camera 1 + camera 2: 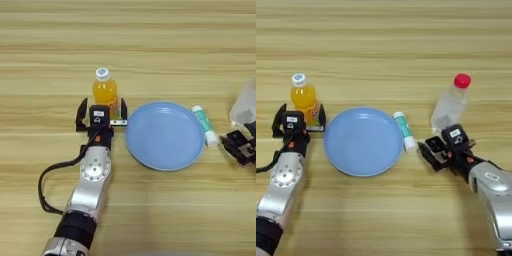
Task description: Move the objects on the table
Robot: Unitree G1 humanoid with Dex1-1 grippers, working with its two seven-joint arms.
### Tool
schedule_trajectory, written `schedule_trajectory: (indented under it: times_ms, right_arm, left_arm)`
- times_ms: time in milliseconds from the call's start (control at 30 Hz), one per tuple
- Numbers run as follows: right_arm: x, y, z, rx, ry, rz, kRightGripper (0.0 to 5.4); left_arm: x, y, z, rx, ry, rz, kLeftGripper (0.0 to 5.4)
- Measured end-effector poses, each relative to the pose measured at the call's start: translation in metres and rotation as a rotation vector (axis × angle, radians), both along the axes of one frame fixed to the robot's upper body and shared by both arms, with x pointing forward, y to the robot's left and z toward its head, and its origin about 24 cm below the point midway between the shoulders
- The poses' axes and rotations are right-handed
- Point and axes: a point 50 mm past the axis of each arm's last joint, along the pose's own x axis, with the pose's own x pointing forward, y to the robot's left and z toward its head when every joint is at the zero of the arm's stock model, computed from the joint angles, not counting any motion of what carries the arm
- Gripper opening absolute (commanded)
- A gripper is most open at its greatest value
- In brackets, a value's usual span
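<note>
The left gripper [100, 113], fingers released, is flanking the orange bottle [105, 90] to grasp it, while the right gripper [442, 147] is moving released at four o'clock.

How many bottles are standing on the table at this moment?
2. The orange drink bottle stands left of the blue plate, just beyond the left pincer. The clear bottle with a red cap stands right of the plate, behind the right pincer. None seems hidden.
</note>
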Motion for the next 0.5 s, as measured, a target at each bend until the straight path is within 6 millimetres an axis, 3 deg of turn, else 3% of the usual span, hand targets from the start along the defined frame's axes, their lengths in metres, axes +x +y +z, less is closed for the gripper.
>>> schedule_trajectory:
  times_ms: [200,367,500]
  right_arm:
    - [-0.004,-0.009,0.015,-0.007,-0.028,-0.011,5.39]
    - [-0.008,-0.020,0.018,-0.031,-0.011,-0.034,5.39]
    - [-0.008,-0.044,0.024,-0.065,-0.027,-0.132,5.39]
  left_arm:
    - [0.000,0.000,0.000,0.000,-0.001,0.001,5.40]
    - [0.000,0.000,0.000,0.000,0.001,0.001,5.40]
    - [0.000,0.000,-0.002,0.001,0.008,0.001,5.40]
